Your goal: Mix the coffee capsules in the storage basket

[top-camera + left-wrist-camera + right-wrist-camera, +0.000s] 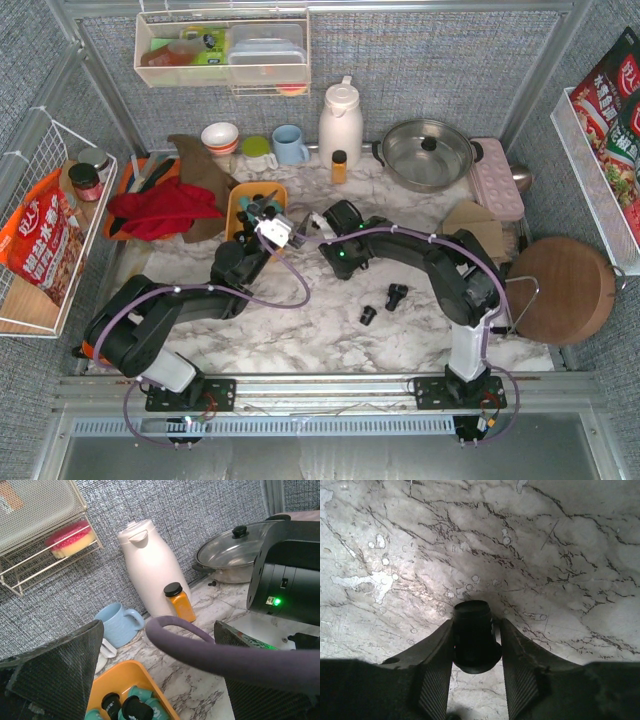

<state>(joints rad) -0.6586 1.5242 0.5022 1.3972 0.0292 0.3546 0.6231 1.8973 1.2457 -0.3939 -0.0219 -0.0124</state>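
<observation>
**First onlooker:** Two grippers over the marble table (pixel 330 340). Which one has the work?

**Second onlooker:** Right gripper (pixel 476 625), near the right side of the storage basket (pixel 125 672). Its fingers pinch one black capsule (pixel 472 637), wider end toward the wrist, with bare tabletop beneath. Left gripper (pixel 263 213): jaws spread wide with nothing between them, poised over the basket.

**First onlooker:** And the other coffee capsules (pixel 136 706)?

**Second onlooker:** Teal and black ones lie heaped in the basket. Three loose black capsules (pixel 397 296) sit on the marble well to the right of the basket, toward the arm bases.

**First onlooker:** How should this step be done well?

**Second onlooker:** My judgement: carry the pod level across to the basket. Come low over the heap before parting the fingers, so it cannot bounce over the shallow rim, and drop it among teal pods rather than black. The left arm crowds the basket and its purple cable (pixel 200 652) loops close. The right should approach from the basket's right side to avoid both.
</observation>
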